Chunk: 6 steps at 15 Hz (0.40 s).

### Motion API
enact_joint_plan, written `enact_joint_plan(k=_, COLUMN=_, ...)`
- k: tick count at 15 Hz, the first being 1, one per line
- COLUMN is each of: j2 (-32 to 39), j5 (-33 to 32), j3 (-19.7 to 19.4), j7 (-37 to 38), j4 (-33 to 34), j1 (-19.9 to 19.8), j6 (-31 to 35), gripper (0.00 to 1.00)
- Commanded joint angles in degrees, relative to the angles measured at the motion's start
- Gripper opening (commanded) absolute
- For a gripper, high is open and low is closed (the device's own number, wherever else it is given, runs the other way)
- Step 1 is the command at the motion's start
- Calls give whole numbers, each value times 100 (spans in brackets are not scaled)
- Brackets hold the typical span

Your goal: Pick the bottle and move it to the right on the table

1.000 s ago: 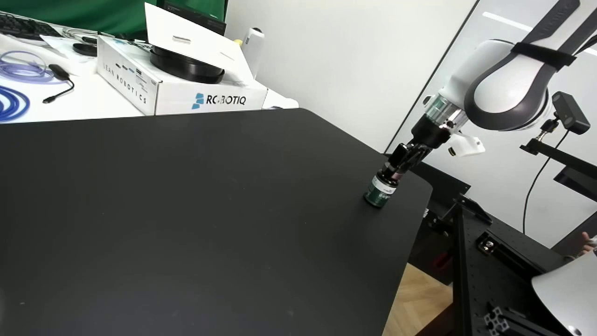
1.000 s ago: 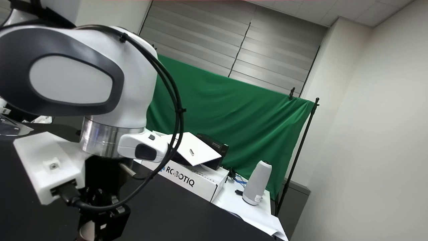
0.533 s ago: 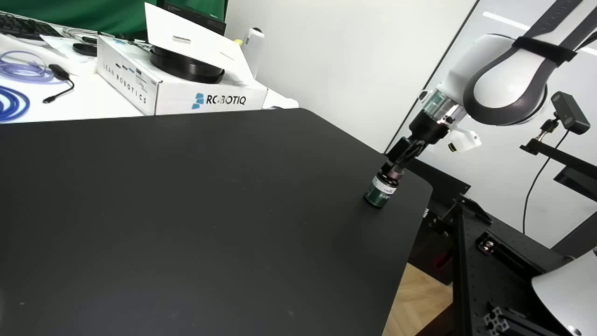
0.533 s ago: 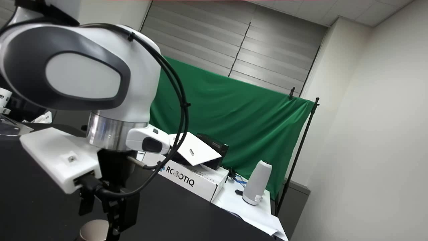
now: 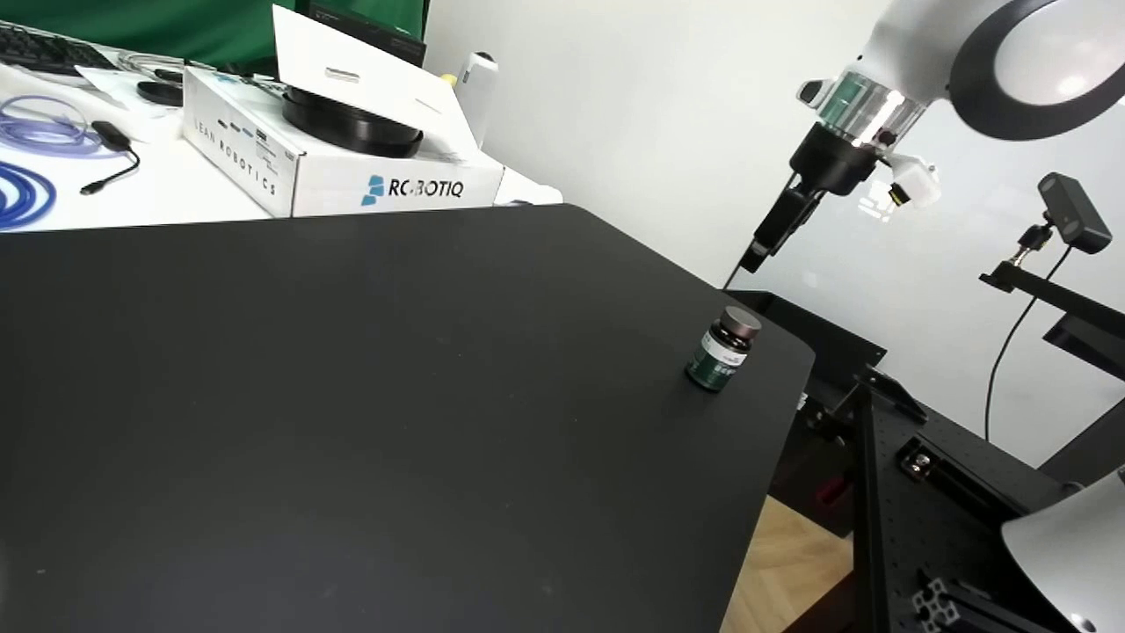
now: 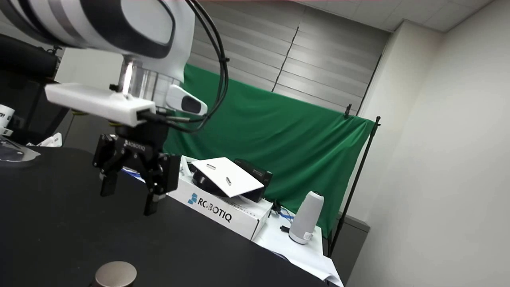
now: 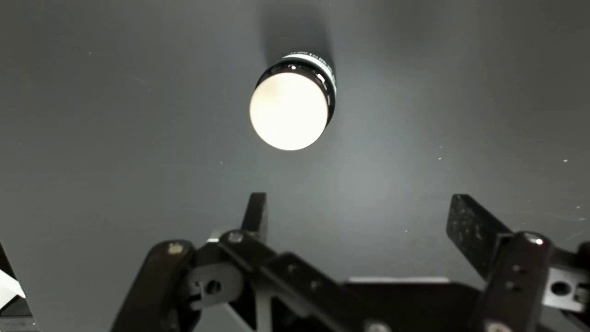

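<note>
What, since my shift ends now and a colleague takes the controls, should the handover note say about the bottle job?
End effector: open, holding nothing, raised above the table.
Bottle: upright on the table, near its edge at the right of an exterior view.
Done: the end effector has lifted clear of the bottle, which stayed put over the last second.
Left: probably just retreating; the bottle's starting spot isn't shown, so confirm it has gone far enough right.
</note>
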Motion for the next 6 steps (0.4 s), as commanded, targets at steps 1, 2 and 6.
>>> enact_joint_plan(k=1, j2=-227, j5=20, j3=78, j7=-20, j4=8, j1=51, j6=-317, gripper=100)
enact_joint_plan(k=2, j2=-379, j5=22, j3=140, j7=-17, j4=6, j1=90, j6=-475, gripper=100)
enact_joint_plan(k=6, j2=-445, j5=24, j3=169, j7=-17, j4=1, j1=112, j6=-552, gripper=100)
